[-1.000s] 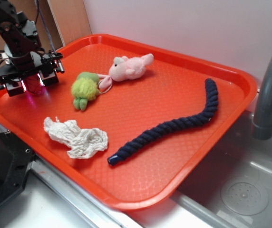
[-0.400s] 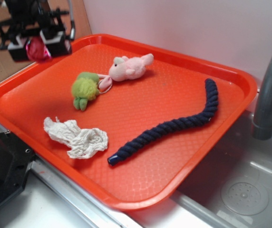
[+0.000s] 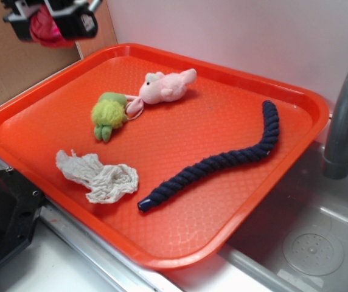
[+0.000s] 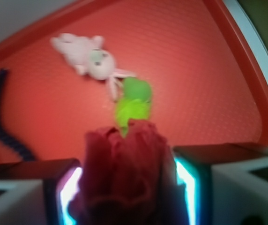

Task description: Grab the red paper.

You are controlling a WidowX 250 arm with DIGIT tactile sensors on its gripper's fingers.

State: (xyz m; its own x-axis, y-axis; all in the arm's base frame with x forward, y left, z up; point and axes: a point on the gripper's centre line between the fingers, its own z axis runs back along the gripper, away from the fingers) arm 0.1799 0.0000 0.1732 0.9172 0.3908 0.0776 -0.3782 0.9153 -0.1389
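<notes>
Exterior view, far left: the gripper [image 3: 46,23] hangs in the air above the tray's upper-left corner, clear of the tray floor.
Fingers: closed on the red paper [image 3: 43,29], which fills the gap between them.
Red paper: held aloft, off the tray; in the wrist view it is the crumpled crimson ball [image 4: 127,180] between the two lit inner faces of the fingers [image 4: 195,183].
Tray [image 3: 58,97]: big, orange-red, lying beside a sink [image 3: 320,243].
White tissue [image 3: 98,176]: crumpled, near the tray's front-left edge.
Green plush [image 3: 108,114]: left of centre, touching the pink plush [image 3: 165,87] just beyond it.
Blue rope [image 3: 222,161]: curving across the tray's right half.
Faucet [image 3: 344,115]: grey, at the far right edge.
</notes>
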